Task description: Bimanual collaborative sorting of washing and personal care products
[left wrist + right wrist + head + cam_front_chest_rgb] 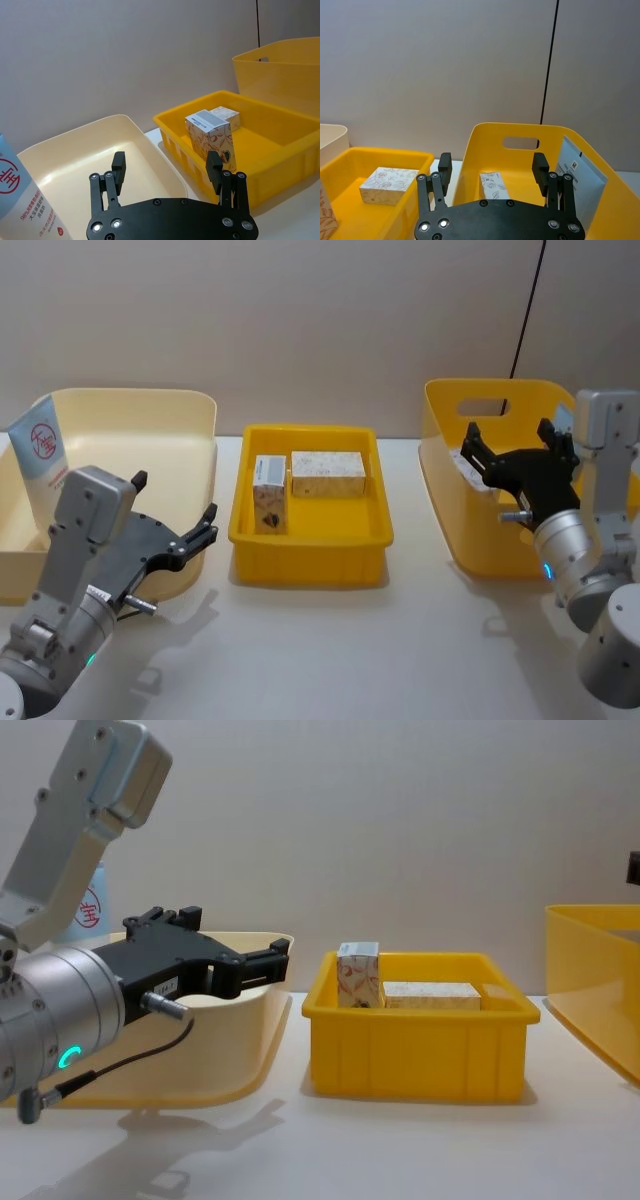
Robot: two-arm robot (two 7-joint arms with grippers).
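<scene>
Currently, the sorting is appearing partly complete. The cream tub [190,410] on the robot's left is holding the large pale-blue tube [38,448], which is leaning upright against its far-left wall. The tall yellow bin [450,405] on the right is holding a blue-grey pouch [580,177] standing against its right wall and one small patterned carton [493,186] on its floor. The low yellow tray [310,550] in the middle is still carrying two cartons: the flat carton [327,473] is lying at the back, and the upright carton [270,494] is standing just beside it on the left. These two are probably the remaining items.

The left gripper [172,520] is hovering over the near-right corner of the cream tub, jaws wide apart and holding nothing. The right gripper [508,450] is hovering over the tall yellow bin, likewise spread wide and empty.

The tube is showing a red ring emblem and small red print including "98%"; the remaining characters are too small to read reliably. The pouch label is illegible.
</scene>
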